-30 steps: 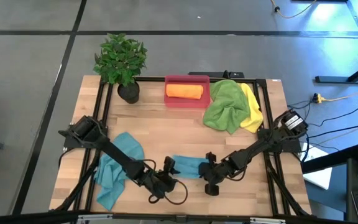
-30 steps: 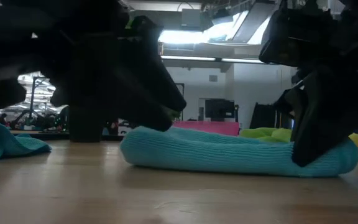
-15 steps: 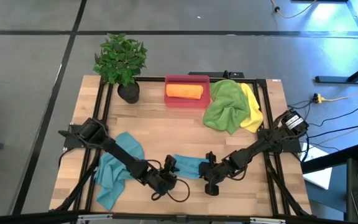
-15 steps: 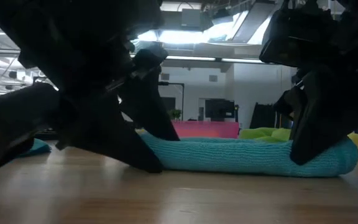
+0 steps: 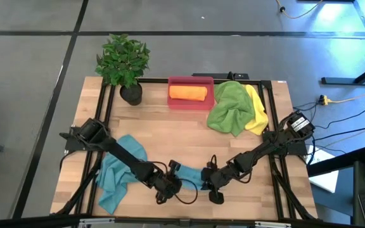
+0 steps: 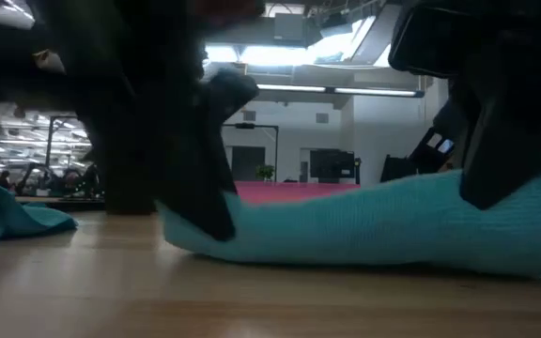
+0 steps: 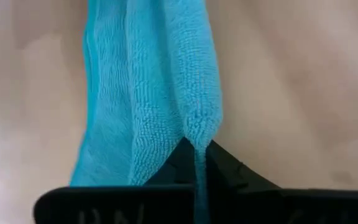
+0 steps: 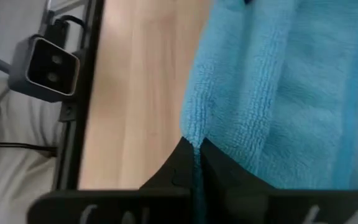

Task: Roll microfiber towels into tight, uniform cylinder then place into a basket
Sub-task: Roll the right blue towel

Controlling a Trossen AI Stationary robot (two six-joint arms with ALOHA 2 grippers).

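You have the left hand (image 5: 173, 182) pinched onto one end of the rolled teal towel (image 5: 192, 176) and the right hand (image 5: 212, 180) pinched onto the other end, near the front of the tabletop (image 5: 170, 136). The pink basket (image 5: 191, 100) sits at the back edge with 1 rolled orange towel (image 5: 187, 92) inside.
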